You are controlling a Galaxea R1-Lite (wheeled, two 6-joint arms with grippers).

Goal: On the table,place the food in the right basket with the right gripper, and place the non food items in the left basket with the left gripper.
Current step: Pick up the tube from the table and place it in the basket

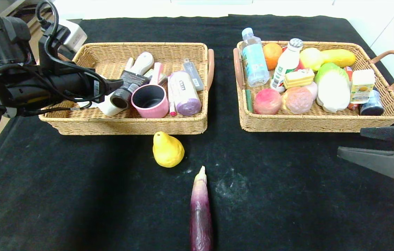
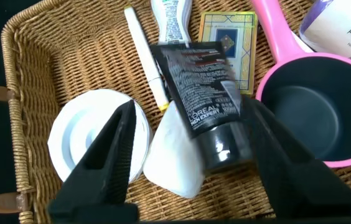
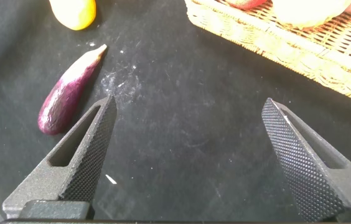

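Note:
My left gripper (image 1: pixel 117 83) (image 2: pixel 191 107) hangs open over the left basket (image 1: pixel 123 127) (image 2: pixel 32 81). Between and below its fingers lies the black squeeze tube (image 1: pixel 127 89) (image 2: pixel 203 87), leaning on a white pouch, with no finger closed on it. The white ringed disc (image 2: pixel 88 138) rests beside it in the basket. On the table (image 1: pixel 78 191) a yellow pear (image 1: pixel 168 150) (image 3: pixel 73 12) and a purple eggplant (image 1: pixel 200 212) (image 3: pixel 70 90) lie in front of the baskets. My right gripper (image 1: pixel 349 141) (image 3: pixel 189 102) is open and empty above the cloth, by the right basket's (image 1: pixel 315 123) (image 3: pixel 287 43) front corner.
The left basket also holds a pink mug (image 1: pixel 149 101) (image 2: pixel 306 109), a pen and other toiletries. In the right basket are fruit, bottles, a cabbage and a yellow carton (image 1: pixel 362 85). Brown hoop handles flank the gap between the baskets.

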